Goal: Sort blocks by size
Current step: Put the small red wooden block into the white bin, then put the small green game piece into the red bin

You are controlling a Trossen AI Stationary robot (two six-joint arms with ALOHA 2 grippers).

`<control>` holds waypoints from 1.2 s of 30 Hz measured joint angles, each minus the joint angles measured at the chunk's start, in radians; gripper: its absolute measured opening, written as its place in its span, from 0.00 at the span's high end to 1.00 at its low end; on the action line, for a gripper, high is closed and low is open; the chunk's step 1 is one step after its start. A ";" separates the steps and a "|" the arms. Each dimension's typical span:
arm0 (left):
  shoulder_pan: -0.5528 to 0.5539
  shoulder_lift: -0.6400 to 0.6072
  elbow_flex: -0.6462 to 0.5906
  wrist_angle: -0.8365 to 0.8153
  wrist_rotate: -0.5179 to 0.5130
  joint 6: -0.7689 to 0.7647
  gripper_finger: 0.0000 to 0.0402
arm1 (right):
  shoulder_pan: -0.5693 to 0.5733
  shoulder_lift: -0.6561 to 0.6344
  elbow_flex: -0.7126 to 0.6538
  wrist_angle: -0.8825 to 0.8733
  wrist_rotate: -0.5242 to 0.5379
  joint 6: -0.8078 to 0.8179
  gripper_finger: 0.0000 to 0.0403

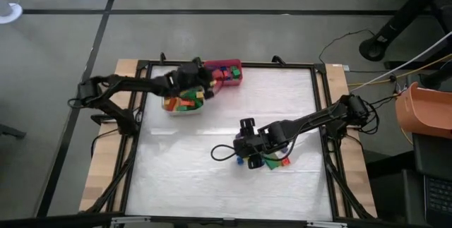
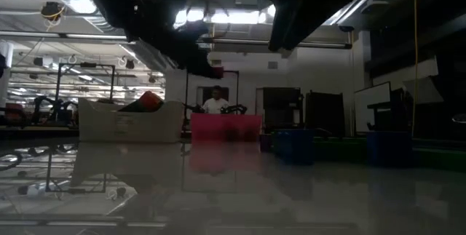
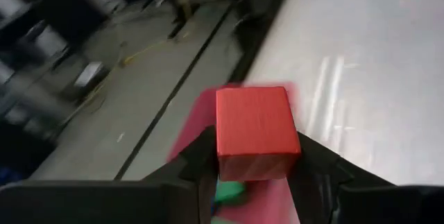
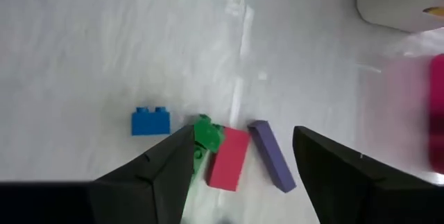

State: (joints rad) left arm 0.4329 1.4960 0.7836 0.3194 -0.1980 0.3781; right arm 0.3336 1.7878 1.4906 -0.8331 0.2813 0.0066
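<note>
My left gripper is shut on a red squarish block, held over the left part of the red bin; it and the white bin hold several coloured blocks. My right gripper is open well above the loose blocks lying on the white table at the near right. In the right wrist view, a blue block, a green block, a red bar and a purple bar lie between and ahead of its open fingers, which touch none of them. My left gripper pinches the red block by two opposite sides between its two fingers. The block is lifted clear, with the red bin and a green block showing blurred below it.
The table has a dark frame around its white surface. The white bin and red bin stand at the far left. A person shows far off in the room. Open table surface lies at the near left.
</note>
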 joint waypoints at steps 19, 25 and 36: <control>0.168 0.131 0.001 0.049 0.067 -0.013 0.52 | -0.001 0.123 0.002 0.073 0.014 -0.206 0.40; 0.162 0.131 0.001 0.061 0.064 -0.059 0.48 | -0.002 0.150 0.001 0.074 -0.026 -0.351 0.40; 0.112 0.131 0.001 0.029 0.064 -0.084 0.49 | -0.049 0.205 0.000 0.069 -0.117 -0.463 0.40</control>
State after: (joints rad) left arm 0.5453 1.6268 0.7849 0.3481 -0.1343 0.2945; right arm 0.2845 1.9926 1.4906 -0.7638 0.1641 -0.4560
